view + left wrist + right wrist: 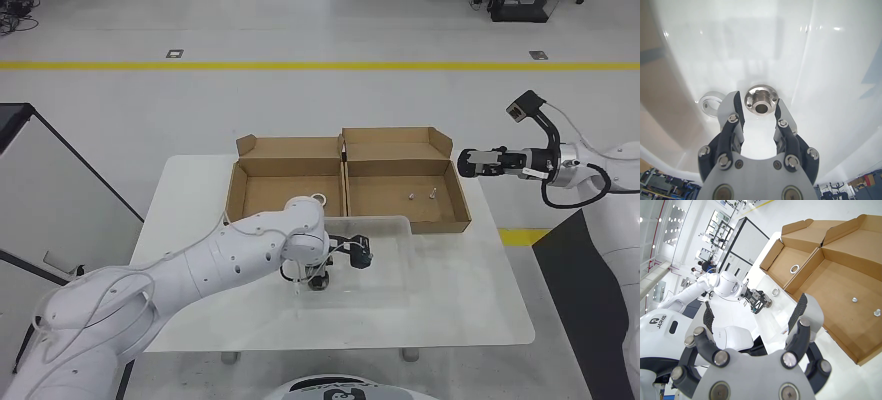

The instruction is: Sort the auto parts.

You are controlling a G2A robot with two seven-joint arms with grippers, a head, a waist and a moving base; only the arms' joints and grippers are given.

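Observation:
My left gripper [758, 98] is down inside the clear tray [400, 235], part open and empty, with a steel flanged hub [761, 103] that rests on the tray floor just beyond and between its fingertips. A silver ring [709, 106] lies just beside one finger. From the right wrist view the left gripper [762, 303] and that ring [775, 291] are seen farther off. My right gripper [754, 306] hangs open and empty off the table's right side [465, 162], level with the right cardboard box [455, 195].
Two open cardboard boxes stand side by side behind the tray. The left box [232, 190] holds one silver ring [318, 197]. The right box holds two small flanged parts [412, 194] [434, 192]. Bare table [470, 300] lies right of the tray.

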